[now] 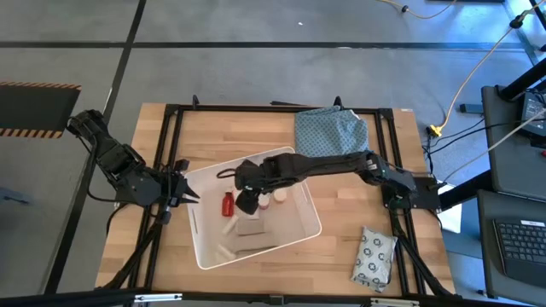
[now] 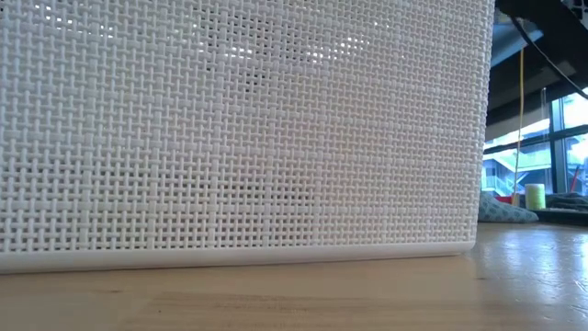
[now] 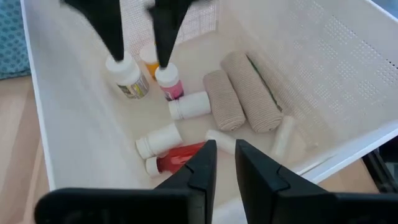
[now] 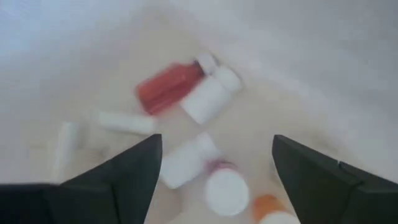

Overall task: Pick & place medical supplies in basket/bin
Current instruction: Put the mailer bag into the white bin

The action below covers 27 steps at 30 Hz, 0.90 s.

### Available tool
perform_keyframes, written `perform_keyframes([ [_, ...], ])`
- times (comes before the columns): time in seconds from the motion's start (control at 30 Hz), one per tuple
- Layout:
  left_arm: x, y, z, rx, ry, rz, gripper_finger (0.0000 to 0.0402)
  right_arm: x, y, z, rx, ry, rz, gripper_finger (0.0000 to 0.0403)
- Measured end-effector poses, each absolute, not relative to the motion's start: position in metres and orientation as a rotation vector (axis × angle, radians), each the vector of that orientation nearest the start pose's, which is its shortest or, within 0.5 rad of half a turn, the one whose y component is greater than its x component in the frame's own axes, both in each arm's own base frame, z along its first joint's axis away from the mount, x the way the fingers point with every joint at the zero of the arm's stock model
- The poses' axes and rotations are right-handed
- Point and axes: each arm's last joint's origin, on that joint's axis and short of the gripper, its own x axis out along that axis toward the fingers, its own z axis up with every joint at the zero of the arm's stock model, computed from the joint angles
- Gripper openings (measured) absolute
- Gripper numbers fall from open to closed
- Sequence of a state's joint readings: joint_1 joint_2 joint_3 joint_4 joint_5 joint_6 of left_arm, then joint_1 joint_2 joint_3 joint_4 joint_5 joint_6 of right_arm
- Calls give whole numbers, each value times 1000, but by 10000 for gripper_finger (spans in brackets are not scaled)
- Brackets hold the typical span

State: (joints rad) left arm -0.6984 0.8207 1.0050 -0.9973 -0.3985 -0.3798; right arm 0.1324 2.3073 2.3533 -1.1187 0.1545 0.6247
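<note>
While several of the small bottles carry label bands, no brand name or writing on them can be read; the flat grey-white packet printed with dark rings (image 1: 374, 257) shows only its ring pattern. That packet lies on the wooden worktop (image 1: 341, 192) near the right front corner, well apart from the large white rectangular plastic tub (image 1: 300, 228).

The right arm reaches from the right side of the worktop across to the middle of the tub, its right tool (image 1: 248, 200) pointing down over the tub's interior. In the right wrist view its two dark fingers (image 4: 118, 180) stand wide apart with nothing between them. In the left wrist view the right tool's fingertips stand above a white bottle with a yellow-grey label (image 3: 129, 81) and a white bottle with a pink band (image 3: 169, 83); an orange-capped bottle sits just behind these two.

Also lying on the tub floor are a small red bottle with a white cap (image 3: 177, 158), two plain white bottles (image 3: 193, 106), two beige rolled bandages (image 3: 239, 96) side by side, and short white tubes (image 3: 283, 134).

The left arm waits at the left edge of the worktop, its left tool (image 1: 182, 191) aimed at the tub's left wall, fingers nearly closed and holding nothing.

A blue-green patterned cloth (image 1: 331, 130) lies on the worktop behind the tub.
</note>
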Motion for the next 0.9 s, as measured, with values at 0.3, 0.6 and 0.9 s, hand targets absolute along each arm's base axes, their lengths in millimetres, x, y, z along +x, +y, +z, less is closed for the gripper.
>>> perform_keyframes([
  [0.3, 111, -78, 332, 61, 729, -147, 52, 443, 92, 339, 408, 978, -264, 304],
  [0.6, 111, -78, 332, 118, 720, -167, 56, 385, 125, 396, 408, 893, -259, 304],
  [0.9, 111, -78, 332, 119, 720, -166, 50, 311, 154, 423, 500, 799, -576, 304],
])
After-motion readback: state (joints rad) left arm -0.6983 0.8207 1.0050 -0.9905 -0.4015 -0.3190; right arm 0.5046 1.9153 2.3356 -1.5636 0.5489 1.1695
